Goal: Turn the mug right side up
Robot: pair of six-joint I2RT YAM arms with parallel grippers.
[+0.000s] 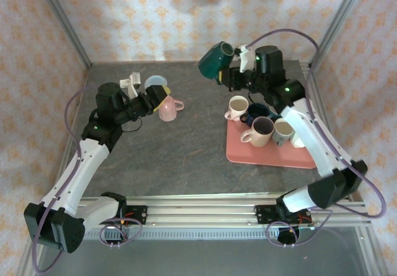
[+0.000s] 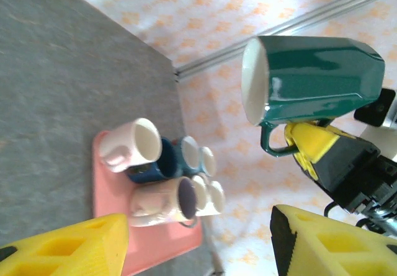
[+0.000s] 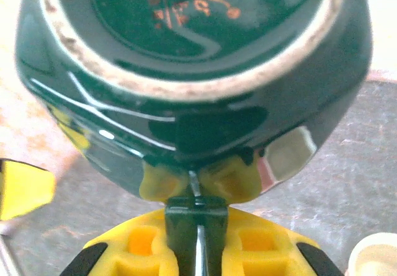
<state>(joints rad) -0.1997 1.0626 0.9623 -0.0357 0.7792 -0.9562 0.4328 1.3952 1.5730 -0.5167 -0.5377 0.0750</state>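
Mug point(image 1: 216, 59): dark green glaze, faceted wall, cream inside, bare pale foot ring. It is held in the air, lying about on its side, over the far edge of the worktop point(image 1: 186, 139) behind the pink tray point(image 1: 273, 155).

Right claw point(image 3: 197, 192): clamped on the mug's handle.

Left claw point(image 2: 198, 251): fingers spread, nothing between them.

The mug's base has a reddish-brown stamp, too blurred to read.

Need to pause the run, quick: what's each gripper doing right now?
Left gripper: open, holding nothing.
Right gripper: closed on the green mug by its handle, held in the air.
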